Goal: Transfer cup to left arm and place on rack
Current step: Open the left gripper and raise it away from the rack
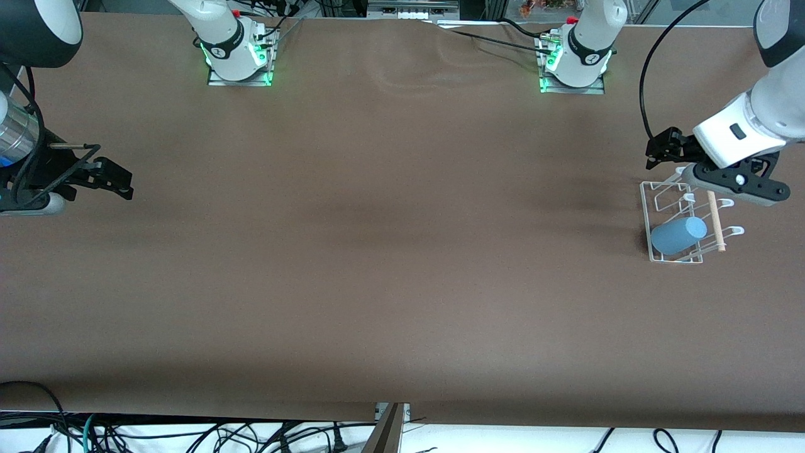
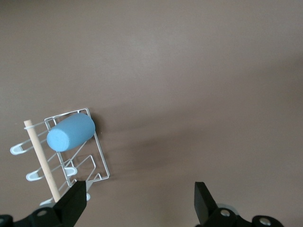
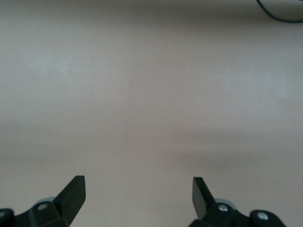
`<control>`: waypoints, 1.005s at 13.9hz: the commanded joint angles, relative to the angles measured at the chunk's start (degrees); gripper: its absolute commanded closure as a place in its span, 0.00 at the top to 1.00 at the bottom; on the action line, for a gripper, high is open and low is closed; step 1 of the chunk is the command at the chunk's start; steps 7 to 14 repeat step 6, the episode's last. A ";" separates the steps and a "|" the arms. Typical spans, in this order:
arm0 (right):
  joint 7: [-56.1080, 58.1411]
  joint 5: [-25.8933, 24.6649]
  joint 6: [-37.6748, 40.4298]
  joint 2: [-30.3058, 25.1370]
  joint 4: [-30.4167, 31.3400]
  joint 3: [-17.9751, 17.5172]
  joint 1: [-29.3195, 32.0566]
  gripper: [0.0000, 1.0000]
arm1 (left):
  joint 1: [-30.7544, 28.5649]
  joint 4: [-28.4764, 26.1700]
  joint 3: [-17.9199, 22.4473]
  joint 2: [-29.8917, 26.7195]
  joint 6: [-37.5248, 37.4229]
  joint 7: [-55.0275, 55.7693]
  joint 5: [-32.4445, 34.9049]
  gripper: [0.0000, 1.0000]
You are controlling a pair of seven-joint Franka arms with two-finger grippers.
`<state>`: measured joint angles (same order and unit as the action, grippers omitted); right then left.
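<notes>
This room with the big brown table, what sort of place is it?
Probably a robotics lab. Two white arms are bolted along one edge of the table, cables trail under it, and the only things set out are a cup standing in a small wire rack.

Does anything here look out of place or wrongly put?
Only slightly: the cup stands upside down on the rack, not upright. The left gripper is open above the rack; the right gripper waits, open.

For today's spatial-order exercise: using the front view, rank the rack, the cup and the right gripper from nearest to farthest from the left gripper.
1. The rack: just under the open left gripper.
2. The cup: standing in the rack, nearer the camera.
3. The right gripper: open, over the table's right-arm end.
</notes>
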<state>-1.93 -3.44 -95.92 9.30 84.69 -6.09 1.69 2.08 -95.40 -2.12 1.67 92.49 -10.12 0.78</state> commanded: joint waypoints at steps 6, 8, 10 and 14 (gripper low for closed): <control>0.17 0.80 -0.05 -0.16 -0.32 -0.15 0.33 1.00 | -0.85 -2.16 -0.60 -1.67 2.25 4.32 -0.96 1.00; 0.17 0.80 -0.05 -0.16 -0.32 -0.15 0.33 1.00 | -0.85 -2.16 -0.60 -1.67 2.25 4.32 -0.96 1.00; 0.17 0.80 -0.05 -0.16 -0.32 -0.15 0.33 1.00 | -0.85 -2.16 -0.60 -1.67 2.25 4.32 -0.96 1.00; 0.17 0.80 -0.05 -0.16 -0.32 -0.15 0.33 1.00 | -0.85 -2.16 -0.60 -1.67 2.25 4.32 -0.96 1.00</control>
